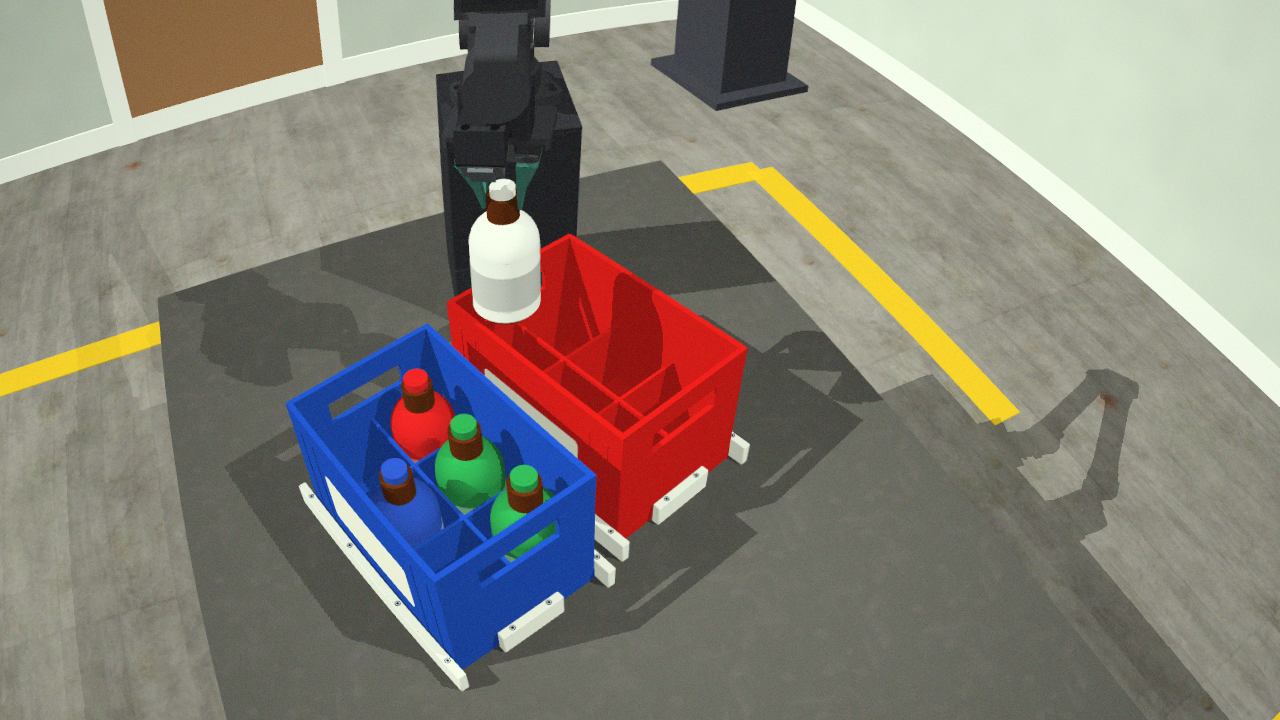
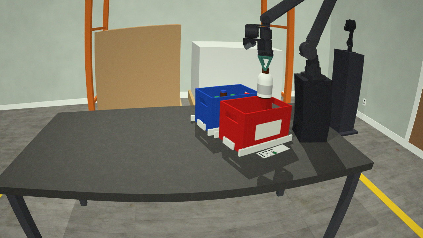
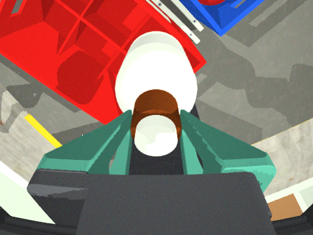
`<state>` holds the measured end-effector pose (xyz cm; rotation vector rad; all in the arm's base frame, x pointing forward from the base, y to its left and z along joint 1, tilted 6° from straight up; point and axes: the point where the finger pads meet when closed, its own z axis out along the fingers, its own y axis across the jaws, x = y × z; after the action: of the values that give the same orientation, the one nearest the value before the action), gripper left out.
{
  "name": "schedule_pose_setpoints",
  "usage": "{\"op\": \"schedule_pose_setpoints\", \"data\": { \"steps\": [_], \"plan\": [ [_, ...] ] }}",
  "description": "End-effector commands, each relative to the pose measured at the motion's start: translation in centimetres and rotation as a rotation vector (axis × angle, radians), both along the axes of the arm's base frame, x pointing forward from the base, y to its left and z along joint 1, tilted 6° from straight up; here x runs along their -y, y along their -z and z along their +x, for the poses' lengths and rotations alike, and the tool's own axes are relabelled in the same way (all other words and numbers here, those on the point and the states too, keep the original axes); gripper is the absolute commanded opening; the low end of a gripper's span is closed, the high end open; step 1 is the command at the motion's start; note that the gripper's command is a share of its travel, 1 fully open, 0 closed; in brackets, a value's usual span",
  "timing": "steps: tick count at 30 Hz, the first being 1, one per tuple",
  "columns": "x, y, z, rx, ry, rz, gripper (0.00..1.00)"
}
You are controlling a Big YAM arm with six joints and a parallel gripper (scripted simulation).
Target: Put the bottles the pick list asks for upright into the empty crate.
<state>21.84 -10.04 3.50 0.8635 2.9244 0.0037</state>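
Note:
My gripper (image 1: pixel 503 198) (image 2: pixel 265 69) (image 3: pixel 156 117) is shut on the brown neck of a white bottle (image 1: pixel 505 259) (image 2: pixel 264 84) (image 3: pixel 156 72). The bottle hangs upright, its base about level with the rim of the red crate (image 1: pixel 680 394) (image 2: pixel 232 127) (image 3: pixel 94 115), over its arm-side end. No bottle shows in the red crate's visible compartments. The blue crate (image 1: pixel 514 582) (image 2: pixel 206 109) (image 3: pixel 222 31) holds a red bottle (image 1: pixel 420 425), two green bottles (image 1: pixel 468 470) (image 1: pixel 519 519) and a blue bottle (image 1: pixel 407 510). The pick list (image 2: pixel 282 149) lies beside the red crate, showing white and green marks; its counts are too small to read.
White rails (image 1: pixel 680 495) (image 2: pixel 264 145) lie along the crates' bases. The crates stand close side by side. The arm's dark pedestal (image 1: pixel 559 161) (image 2: pixel 310 109) stands just beyond the red crate, and another dark pedestal (image 1: pixel 733 49) (image 2: pixel 347 91) stands farther back.

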Motion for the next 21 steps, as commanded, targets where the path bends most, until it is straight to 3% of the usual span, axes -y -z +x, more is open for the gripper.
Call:
{"op": "schedule_pose_setpoints", "data": {
  "steps": [1, 6, 8, 20, 21],
  "plan": [
    [0.4, -1.0, 1.9, 0.05, -0.007, -0.022, 0.0],
    [-0.2, 0.0, 0.7, 0.034, -0.007, -0.015, 0.0],
    [0.2, -0.4, 1.5, 0.047, -0.007, -0.02, 0.0],
    [-0.1, 1.1, 0.8, 0.034, -0.007, -0.015, 0.0],
    [0.6, -0.3, 2.4, 0.079, -0.009, -0.035, 0.0]
  ]
}}
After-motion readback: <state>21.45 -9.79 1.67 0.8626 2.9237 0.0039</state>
